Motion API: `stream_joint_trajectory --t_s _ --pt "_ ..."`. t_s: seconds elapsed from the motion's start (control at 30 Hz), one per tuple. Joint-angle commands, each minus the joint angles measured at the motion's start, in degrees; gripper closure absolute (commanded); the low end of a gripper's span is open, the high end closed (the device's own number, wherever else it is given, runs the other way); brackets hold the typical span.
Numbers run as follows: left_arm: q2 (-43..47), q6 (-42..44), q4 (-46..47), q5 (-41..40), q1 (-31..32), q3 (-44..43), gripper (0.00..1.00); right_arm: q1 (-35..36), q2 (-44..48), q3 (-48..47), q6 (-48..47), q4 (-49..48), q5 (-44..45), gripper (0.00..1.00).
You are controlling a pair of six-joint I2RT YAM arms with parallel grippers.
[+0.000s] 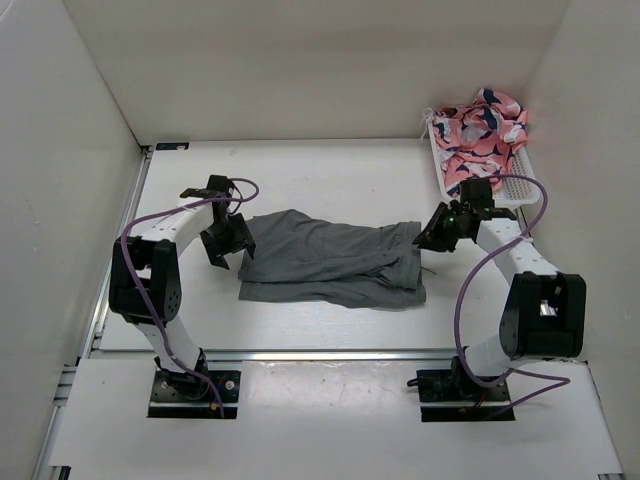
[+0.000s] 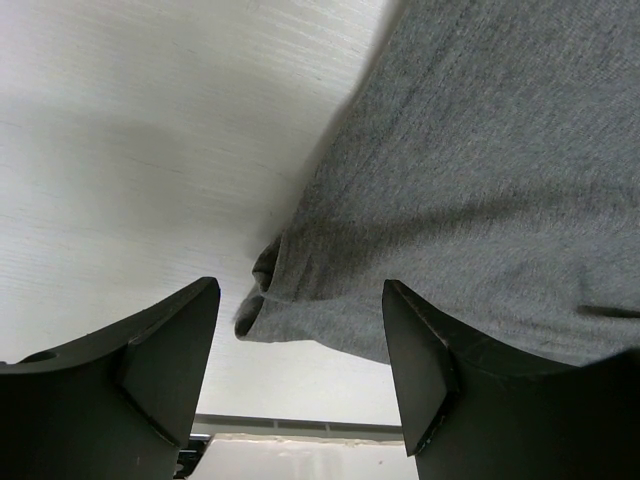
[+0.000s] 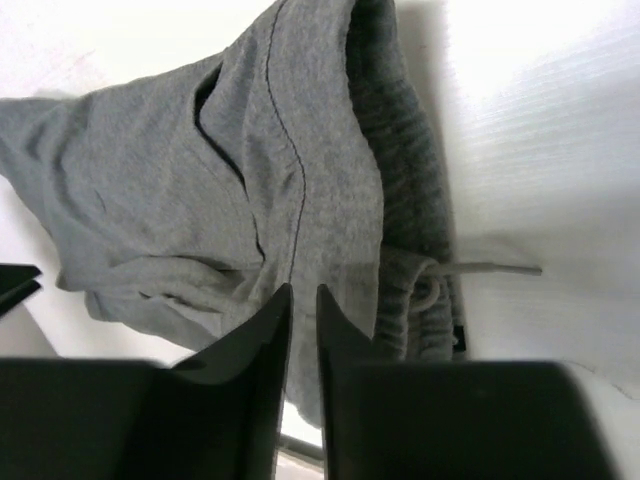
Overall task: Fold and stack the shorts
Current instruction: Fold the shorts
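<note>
shorts point(image 1: 330, 262) between spread left fingers point(image 2: 170, 370), beneath narrowed right fingers point(image 3: 250, 370)

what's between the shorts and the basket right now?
The right gripper, at the right end of the shorts, with the basket just behind it; the rest is bare table. The top view shows it.

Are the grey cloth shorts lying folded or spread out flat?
Folded once: the plain grey cloth shorts lie as a narrow doubled strip, one leg over the other, with layered edges showing along the near side.

The mid-grey shorts point(image 1: 335, 262) lie folded lengthwise, slightly rumpled, waistband point(image 3: 400, 190) rightward.
</note>
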State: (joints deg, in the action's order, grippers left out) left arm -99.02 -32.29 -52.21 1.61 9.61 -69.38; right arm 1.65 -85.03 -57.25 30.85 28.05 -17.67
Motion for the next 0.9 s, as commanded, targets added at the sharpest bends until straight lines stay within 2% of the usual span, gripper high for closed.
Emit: stream_joint_trajectory --t_s 0.0,0.03,0.07,0.13,0.27,0.53,0.6,0.63,0.7,0.73,0.87 --pt "0.6 -0.1 0.7 -1.1 0.2 -1.8 0.23 0.7 3.5 -0.1 -2.4 2.4 4.2 0.67" --pt "0.6 -0.1 0.7 -1.1 0.2 -1.8 0.23 0.7 3.5 -0.1 -2.4 2.4 5.6 0.59" --pt "0.6 -0.1 0.7 -1.1 0.2 -1.8 0.23 0.7 3.5 -0.1 -2.4 2.4 5.6 0.46" --pt "0.6 -0.1 0.7 -1.1 0.2 -1.8 0.23 0.7 1.5 0.5 -0.8 1.0 5.0 0.41" --pt "1.1 -0.1 0.7 -1.1 0.2 -1.8 0.23 0.7 -2.8 0.5 0.5 -2.6 0.3 0.41" --pt "1.1 -0.1 0.7 -1.6 0.2 -1.3 0.23 0.7 -4.9 -0.7 2.1 -4.2 -2.3 0.45" --pt "1.6 -0.1 0.7 -1.6 0.2 -1.3 0.23 0.7 -5.4 -0.7 2.1 -4.8 -2.8 0.54" --pt "1.6 -0.1 0.7 -1.6 0.2 -1.3 0.23 0.7 -5.4 0.0 2.1 -5.4 -2.8 0.69" --pt "1.6 -0.1 0.7 -1.6 0.2 -1.3 0.23 0.7 -5.4 0.0 1.6 -5.4 -3.3 0.87" --pt "1.6 -0.1 0.7 -1.6 0.2 -1.3 0.23 0.7 -4.5 0.0 1.6 -5.4 -3.3 1.0" --pt "1.6 -0.1 0.2 -1.6 0.2 -1.3 0.23 1.9 -0.5 0.7 -1.8 -2.7 -2.6 1.0"
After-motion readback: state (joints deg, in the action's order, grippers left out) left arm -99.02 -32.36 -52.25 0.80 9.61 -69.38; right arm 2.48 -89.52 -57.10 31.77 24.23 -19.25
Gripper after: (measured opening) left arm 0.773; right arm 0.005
